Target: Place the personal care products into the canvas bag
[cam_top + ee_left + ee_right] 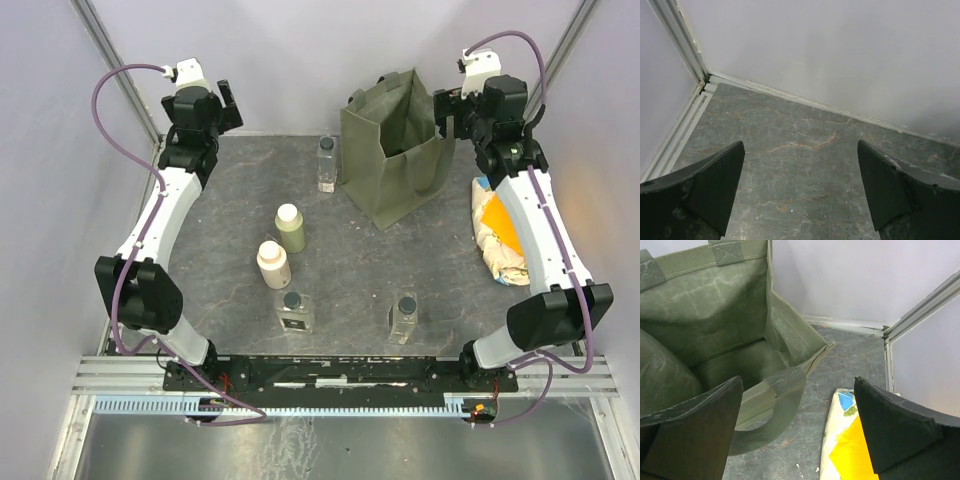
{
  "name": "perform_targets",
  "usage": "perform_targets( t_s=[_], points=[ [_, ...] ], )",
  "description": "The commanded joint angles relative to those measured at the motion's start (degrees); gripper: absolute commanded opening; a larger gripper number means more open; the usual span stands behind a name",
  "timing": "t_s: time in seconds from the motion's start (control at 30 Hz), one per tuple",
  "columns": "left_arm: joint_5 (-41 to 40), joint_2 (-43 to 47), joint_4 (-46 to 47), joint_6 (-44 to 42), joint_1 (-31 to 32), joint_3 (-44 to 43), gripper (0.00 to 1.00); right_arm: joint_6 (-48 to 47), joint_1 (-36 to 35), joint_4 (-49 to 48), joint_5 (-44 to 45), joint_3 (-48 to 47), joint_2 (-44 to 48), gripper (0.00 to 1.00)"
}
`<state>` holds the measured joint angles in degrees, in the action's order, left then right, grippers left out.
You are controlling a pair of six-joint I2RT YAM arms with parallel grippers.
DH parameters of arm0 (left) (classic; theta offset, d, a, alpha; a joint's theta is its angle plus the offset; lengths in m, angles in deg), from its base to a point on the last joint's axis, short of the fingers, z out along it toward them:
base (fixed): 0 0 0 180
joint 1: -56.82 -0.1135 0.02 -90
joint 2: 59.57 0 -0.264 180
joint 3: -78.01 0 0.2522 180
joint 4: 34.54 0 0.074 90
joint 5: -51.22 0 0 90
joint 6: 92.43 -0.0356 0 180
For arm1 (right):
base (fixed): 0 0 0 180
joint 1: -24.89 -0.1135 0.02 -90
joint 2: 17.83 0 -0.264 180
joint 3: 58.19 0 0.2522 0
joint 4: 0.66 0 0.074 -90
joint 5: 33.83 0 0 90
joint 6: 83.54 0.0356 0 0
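Matt, creased weave on the tall olive-green canvas tote bag (395,150), glossy see-through walls on the three clear square bottles (295,312), smooth opaque plastic on the olive-green bottle (291,230) and the cream bottle (273,265), crinkled shiny film on the orange and cream soft plastic packet (497,235), dull finish on the grey veined stone-look tabletop (360,270).

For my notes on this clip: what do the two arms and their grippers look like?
Both the left arm and right arm have white link shells between bulky black joints. A mauve cable loops along each, up to a white camera housing at the wrist. The left gripper and right gripper each carry two matte black, wedge-shaped fingers with scuffed edges.
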<state>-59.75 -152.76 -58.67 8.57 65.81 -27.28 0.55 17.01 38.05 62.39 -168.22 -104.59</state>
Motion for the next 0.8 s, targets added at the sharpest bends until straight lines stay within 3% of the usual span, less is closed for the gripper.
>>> perform_targets(
  t_s=[0.0,0.13,0.3,0.6,0.77],
  points=[
    [-1.8,1.0,5.1,-0.5,-0.2,0.1,0.99,-0.8,-0.3,-1.2,0.2,-1.3,-0.3,1.0],
    [2.1,1.8,7.1,-2.8,-0.4,1.8,1.0,-0.2,-0.4,-1.7,-0.7,-1.6,-1.2,1.0],
    [13.2,2.9,8.4,-8.3,-0.6,3.2,1.0,-0.4,-0.5,-2.0,-0.9,-2.1,-1.8,1.0],
    [14.6,1.7,4.5,-10.5,-0.6,0.6,1.0,0.2,-0.4,-1.9,-0.5,-3.7,-3.3,1.0],
    [14.8,1.5,3.1,-9.4,-0.5,-0.1,1.0,5.3,-0.5,3.7,-0.8,-11.9,-7.8,1.0]
  ],
)
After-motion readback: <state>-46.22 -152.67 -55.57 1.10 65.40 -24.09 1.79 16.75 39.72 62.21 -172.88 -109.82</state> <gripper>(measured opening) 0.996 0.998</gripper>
